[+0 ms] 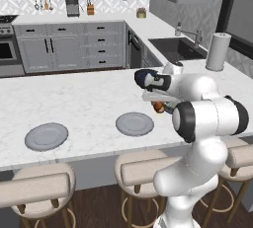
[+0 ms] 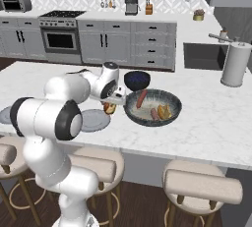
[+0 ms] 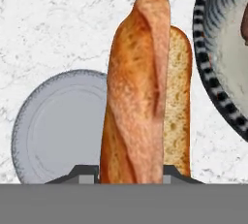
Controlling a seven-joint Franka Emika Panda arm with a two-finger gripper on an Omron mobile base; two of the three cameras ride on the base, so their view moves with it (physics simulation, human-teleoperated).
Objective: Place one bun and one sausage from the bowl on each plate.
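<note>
The gripper (image 3: 131, 173) holds 1 bun (image 3: 145, 92) clamped between its fingers (image 3: 82, 172), above the marble table (image 1: 74, 103), between the bowl (image 2: 172, 115) and the nearer of the 2 plates (image 3: 58, 126). In the hand view the bun stands lengthwise out of the fingers, a long split roll with a browned crust and a paler cut face, gripped near 1 end so that most of its length hangs free beyond them.

It looks light and soft: a firm squeeze would likely dent the crumb, and the split down its length may let the 2 halves shear or open if pressed unevenly. A hold across the crust, on the 2 broad flanks, seems soundest. Held near the end as it is, the bun may pivot or droop when the hand tilts, so a slow, level carry suits it.

In the right base view the bowl holds 1 sausage (image 2: 141, 98) lying toward its far side, and near its right side another sausage (image 2: 154, 114) beside what seems a second bun (image 2: 165, 110). The sausages will probably handle differently: firmer, rounder and smooth-skinned, apt to roll or slip, best taken across the middle.

Both plates are bare. The farther plate (image 1: 46, 136) lies well apart to the left in the left base view. A small dark blue bowl (image 2: 137, 79) sits just behind the grey one.
</note>
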